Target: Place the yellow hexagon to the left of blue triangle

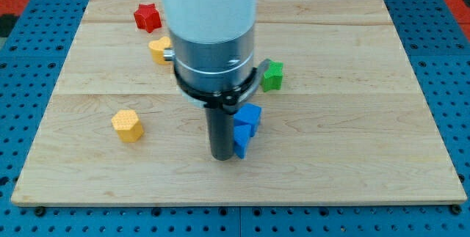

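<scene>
The yellow hexagon [127, 125] lies at the left of the wooden board [352, 119], below its middle. The blue triangle [241, 141] lies near the board's centre, lower half, just under a blue block [249, 115]. My tip [222, 156] rests on the board right against the blue triangle's left side, far to the right of the yellow hexagon. The arm's white and grey body hides the board above the tip.
A red star [147, 17] sits at the top left. A yellow block [160, 48] lies below it, partly hidden by the arm. A green star [272, 75] lies right of the arm. Blue pegboard surrounds the board.
</scene>
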Motion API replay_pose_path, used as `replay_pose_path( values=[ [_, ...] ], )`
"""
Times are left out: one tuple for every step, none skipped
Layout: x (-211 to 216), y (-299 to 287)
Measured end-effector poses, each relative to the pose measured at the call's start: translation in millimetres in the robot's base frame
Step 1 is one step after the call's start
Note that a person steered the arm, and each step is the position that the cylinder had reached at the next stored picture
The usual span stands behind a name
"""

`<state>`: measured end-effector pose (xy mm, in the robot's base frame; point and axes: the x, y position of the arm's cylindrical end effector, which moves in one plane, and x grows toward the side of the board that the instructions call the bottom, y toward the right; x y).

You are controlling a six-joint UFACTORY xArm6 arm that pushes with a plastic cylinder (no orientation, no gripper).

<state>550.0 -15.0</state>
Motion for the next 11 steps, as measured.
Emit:
replay_pose_path(
  values=[
    [-2.1,2.9],
    [3.9,-10.3],
    [21.1,-15.8],
    [30.0,-35.5],
    [30.3,-92.5],
    [27.1,-173.4],
    [-14.0,-206.8],
    [-46.1,-224.9],
    [-51.0,-201.2],
    [-51.0,-163.0],
    [-49.7,-125.6]
  ],
)
